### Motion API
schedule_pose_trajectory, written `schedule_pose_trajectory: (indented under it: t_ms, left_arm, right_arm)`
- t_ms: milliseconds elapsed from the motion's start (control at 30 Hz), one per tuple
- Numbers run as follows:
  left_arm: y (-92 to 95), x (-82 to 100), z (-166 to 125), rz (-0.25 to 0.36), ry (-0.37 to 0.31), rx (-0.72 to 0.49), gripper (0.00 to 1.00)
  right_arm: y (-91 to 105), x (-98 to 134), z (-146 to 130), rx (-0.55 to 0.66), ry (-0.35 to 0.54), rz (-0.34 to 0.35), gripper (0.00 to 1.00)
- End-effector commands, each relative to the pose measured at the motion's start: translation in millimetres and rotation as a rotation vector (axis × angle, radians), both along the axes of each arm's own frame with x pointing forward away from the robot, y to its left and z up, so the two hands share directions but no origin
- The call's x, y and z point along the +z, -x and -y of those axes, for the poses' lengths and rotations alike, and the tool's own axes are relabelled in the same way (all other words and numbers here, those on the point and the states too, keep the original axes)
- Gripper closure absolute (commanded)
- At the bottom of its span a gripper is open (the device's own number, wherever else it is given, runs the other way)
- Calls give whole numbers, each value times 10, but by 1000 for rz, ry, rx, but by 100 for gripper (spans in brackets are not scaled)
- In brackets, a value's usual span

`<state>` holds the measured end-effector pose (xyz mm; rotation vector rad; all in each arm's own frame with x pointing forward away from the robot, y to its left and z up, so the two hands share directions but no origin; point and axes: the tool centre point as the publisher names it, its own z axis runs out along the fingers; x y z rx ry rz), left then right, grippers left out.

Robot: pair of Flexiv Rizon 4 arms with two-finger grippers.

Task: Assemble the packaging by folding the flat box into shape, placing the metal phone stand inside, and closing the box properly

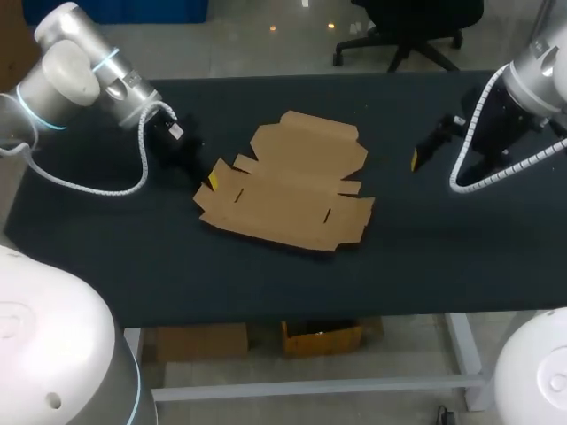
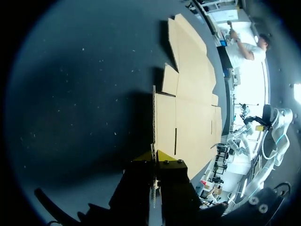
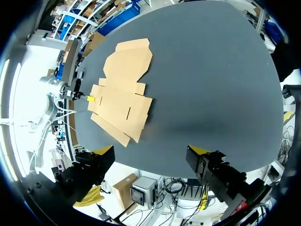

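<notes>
Left gripper (image 2: 154, 156) is clamped on the flat brown cardboard box (image 2: 188, 108), yellow tips pressed together on its left flap edge, the card standing between them. The box lies unfolded mid-way across the dark table (image 1: 443, 248). Right gripper (image 3: 151, 151) hangs above the tabletop, fingers spread wide, well apart from the box's right side.

Left black two-finger gripper with yellow tips (image 2: 154, 157) low, pinching edge of flat brown cardboard box (image 2: 188, 108). Right matching gripper (image 3: 150, 151) aloft, fingers spread wide.
</notes>
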<state>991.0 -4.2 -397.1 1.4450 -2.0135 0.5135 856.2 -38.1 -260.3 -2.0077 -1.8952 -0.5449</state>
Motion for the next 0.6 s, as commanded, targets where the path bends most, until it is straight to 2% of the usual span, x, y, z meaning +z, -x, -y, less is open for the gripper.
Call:
schedule_pose_trajectory:
  t_ms: [33, 133, 367, 433, 600]
  left_arm:
    - [90, 105, -10, 266, 60, 243, 46]
    - [65, 180, -15, 275, 66, 248, 0]
    - [-68, 276, 12, 280, 69, 219, 0]
    - [-118, 283, 18, 275, 60, 196, 0]
    - [-241, 242, 21, 244, 87, 90, 0]
  right_arm:
    - [19, 3, 19, 0, -5, 3, 0]
    - [19, 2, 20, 1, -6, 4, 0]
    - [14, 0, 17, 2, -10, 8, 0]
    - [15, -8, 13, 3, -10, 6, 0]
    - [27, -14, 14, 1, -10, 4, 0]
